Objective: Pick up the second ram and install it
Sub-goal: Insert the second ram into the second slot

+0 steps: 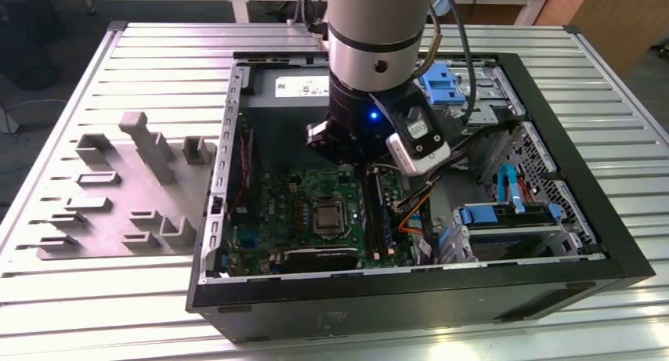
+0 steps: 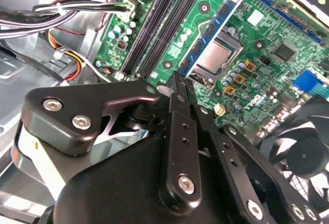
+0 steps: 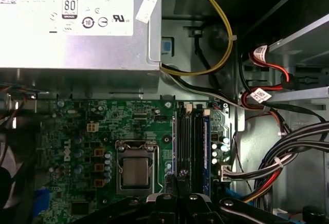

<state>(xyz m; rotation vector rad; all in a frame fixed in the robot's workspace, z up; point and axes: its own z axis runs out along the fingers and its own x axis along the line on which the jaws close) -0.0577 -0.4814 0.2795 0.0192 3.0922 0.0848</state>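
Tool (image 2: 177, 77): black two-finger unit on the arm (image 1: 377, 40), hanging inside the open case (image 1: 418, 286); its fingers are drawn together, clamped on the second ram.
Second ram (image 2: 213, 34): narrow blue-green stick with dark chips, held on edge at the tool's tips. It runs straight out from them, parallel to the memory slots and raised off the board. The part nearest the tool body is hidden by the fingers.
Memory slots (image 3: 193, 147): long black channels directly below the tool tips; I cannot tell which slot the stick lines up with.
Motherboard (image 3: 77, 131): large green board, spread beneath the tool.
Processor socket (image 3: 136, 172): silver-framed square, just beside the slots, below and to one side of the tool.
Power supply (image 3: 77, 29): grey metal box with labels, past the far end of the slots from the tool.
Cables (image 3: 288, 147): black, red, yellow and orange bundles, across the slots from the socket.
Fan (image 2: 303, 152): black blades, near the tool body on the socket side.
Drive brackets (image 1: 439, 83): bright blue plastic, to the exterior view's right of the tool.
Desk (image 1: 105, 298): ribbed metal top carrying the case.
Fixture (image 1: 125, 196): grey moulded holder, well apart from the tool on the exterior view's left.
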